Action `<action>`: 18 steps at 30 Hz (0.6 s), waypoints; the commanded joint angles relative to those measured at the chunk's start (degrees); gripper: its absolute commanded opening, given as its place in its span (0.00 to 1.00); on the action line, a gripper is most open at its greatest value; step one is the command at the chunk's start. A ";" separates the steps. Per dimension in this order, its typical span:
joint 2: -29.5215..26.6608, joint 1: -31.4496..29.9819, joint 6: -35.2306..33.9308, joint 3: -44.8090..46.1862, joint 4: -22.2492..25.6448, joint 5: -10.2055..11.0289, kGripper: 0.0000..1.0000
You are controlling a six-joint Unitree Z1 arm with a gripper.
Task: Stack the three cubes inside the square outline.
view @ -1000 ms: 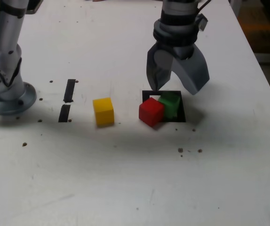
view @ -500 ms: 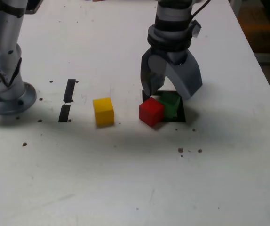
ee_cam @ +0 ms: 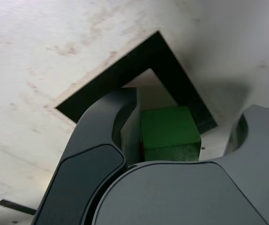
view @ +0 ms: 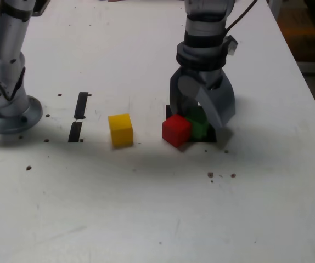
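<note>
Green cube (view: 198, 127) sits inside the black square outline (view: 211, 136), toward its near right side. Red cube (view: 176, 130) lies against the green cube's side nearer the yellow cube, overlapping the outline's edge. Yellow cube (view: 121, 129) stands well apart from the outline on the white worktop (view: 146, 208).

Hand (view: 201, 112) is low over the green cube, jaws part-open and straddling it; the wrist view shows one finger (ee_cam: 111, 136) close along one face, the other finger apart. No grip visible yet.

Risks, as judged: the finger on the red side has little room and may catch the red cube, shoving it or tilting the green. An uneven close could twist the green cube out of square.
</note>
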 commanded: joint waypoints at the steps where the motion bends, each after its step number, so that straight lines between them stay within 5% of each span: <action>1: -0.01 0.01 0.41 -0.09 -0.62 -0.40 0.38; 7: -0.52 0.01 1.05 -0.48 -0.33 0.23 0.10; 18: -4.33 3.09 1.03 -6.74 8.02 4.56 0.07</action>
